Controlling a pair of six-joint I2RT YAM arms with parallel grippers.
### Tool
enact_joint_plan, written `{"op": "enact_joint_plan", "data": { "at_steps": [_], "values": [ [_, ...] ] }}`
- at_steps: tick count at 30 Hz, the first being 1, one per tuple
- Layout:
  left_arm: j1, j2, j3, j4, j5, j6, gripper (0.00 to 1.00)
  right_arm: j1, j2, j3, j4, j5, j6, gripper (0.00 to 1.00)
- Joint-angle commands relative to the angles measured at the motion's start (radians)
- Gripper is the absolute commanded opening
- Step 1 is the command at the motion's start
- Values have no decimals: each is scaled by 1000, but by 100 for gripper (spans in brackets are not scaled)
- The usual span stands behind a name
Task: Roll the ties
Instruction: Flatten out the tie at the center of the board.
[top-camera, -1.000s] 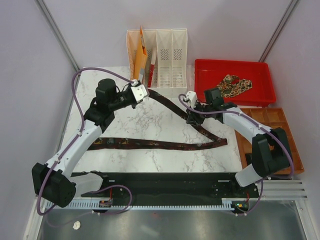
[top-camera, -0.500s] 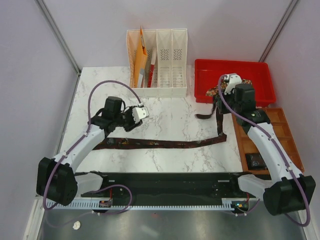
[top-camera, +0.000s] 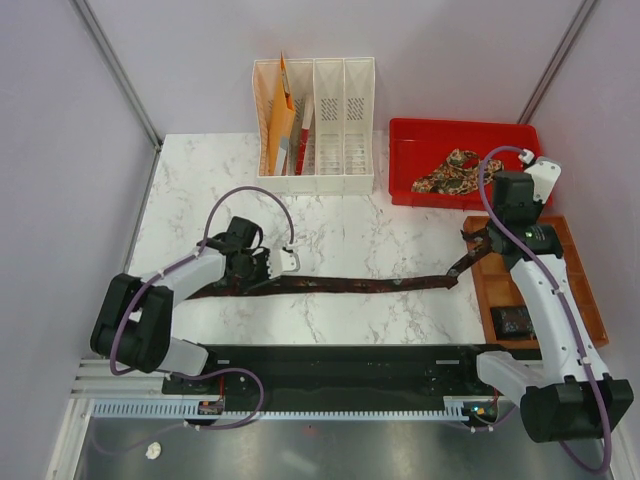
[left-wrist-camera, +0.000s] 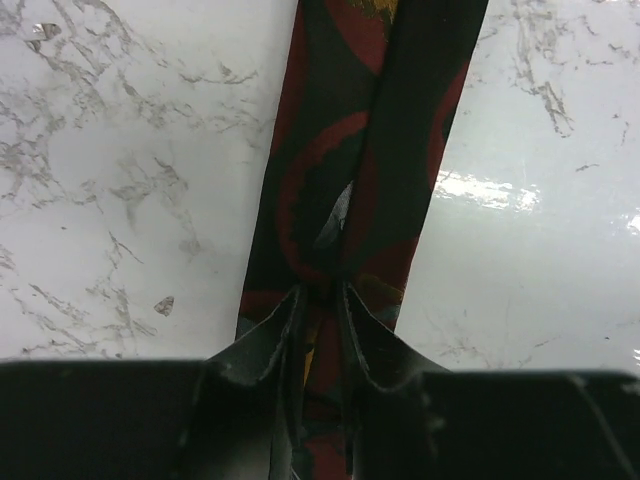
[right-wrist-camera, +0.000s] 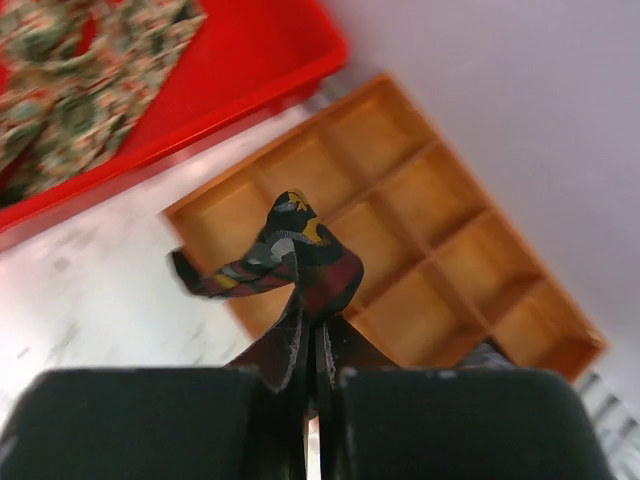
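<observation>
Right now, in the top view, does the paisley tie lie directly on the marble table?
No, the paisley tie lies bunched inside the red tray at the far right.

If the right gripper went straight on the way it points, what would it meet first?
Probably the wooden compartment tray, just beyond the dark tie it holds. The right gripper points at its cells, though depth is unclear.

a white marble-patterned table top is enclosed on three sides by plain pale lilac-grey walls, with slanted metal posts set in the two back corners. a black panel is fixed along the near edge, and a grey metal surface is seen below it. the scene is softly and evenly lit; a bright glare is reflected off the glossy top.
</observation>
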Motion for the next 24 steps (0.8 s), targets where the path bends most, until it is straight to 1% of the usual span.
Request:
{"op": "enact_joint_plan", "data": {
  "at_steps": [1, 2, 3, 6, 7, 8, 9, 10, 11, 14, 15, 16, 17, 18, 19, 20, 21, 23, 24],
  "values": [
    [13, 94, -68, 30, -144, 58, 23, -10, -23, 44, -11, 341, 6, 4],
    [22, 102, -71, 35, -152, 59, 23, -16, -18, 44, -8, 366, -9, 4],
    [26, 113, -71, 34, -154, 64, 22, -18, -12, 43, -4, 424, -44, 4],
    [39, 119, -68, 34, -158, 67, 21, -33, 15, 18, 28, 501, -112, 3],
    [42, 121, -68, 35, -160, 68, 22, -39, 23, 8, 60, 531, -169, 4],
    [50, 124, -67, 34, -163, 68, 21, -68, 26, -17, 74, 541, -196, 7],
    [53, 125, -65, 34, -164, 68, 21, -82, 28, -31, 93, 536, -225, 12],
    [56, 127, -67, 35, -164, 70, 21, -95, 31, -46, 148, 530, -285, 17],
    [64, 130, -67, 35, -169, 70, 21, -124, 32, -75, 177, 526, -331, 18],
    [81, 131, -67, 34, -171, 73, 20, -183, 66, -91, 254, 493, -417, 19],
    [85, 131, -68, 34, -169, 78, 21, -199, 83, -91, 268, 487, -434, 21],
    [88, 133, -68, 34, -169, 79, 21, -216, 119, -85, 283, 486, -443, 20],
    [93, 134, -68, 32, -172, 82, 21, -263, 139, -62, 282, 443, -463, 22],
    [95, 131, -67, 32, -172, 87, 20, -282, 158, -52, 282, 409, -486, 28],
    [95, 131, -65, 33, -171, 88, 20, -295, 194, -43, 292, 391, -509, 41],
    [95, 133, -64, 32, -166, 88, 20, -335, 209, -14, 292, 298, -527, 41],
    [95, 134, -57, 30, -164, 88, 20, -354, 218, 6, 280, 207, -596, 41],
    [95, 140, -50, 29, -163, 88, 21, -387, 233, 82, 222, 110, -626, 55],
    [95, 143, -44, 24, -161, 88, 21, -398, 233, 108, 188, -51, -680, 60]
  ]
}}
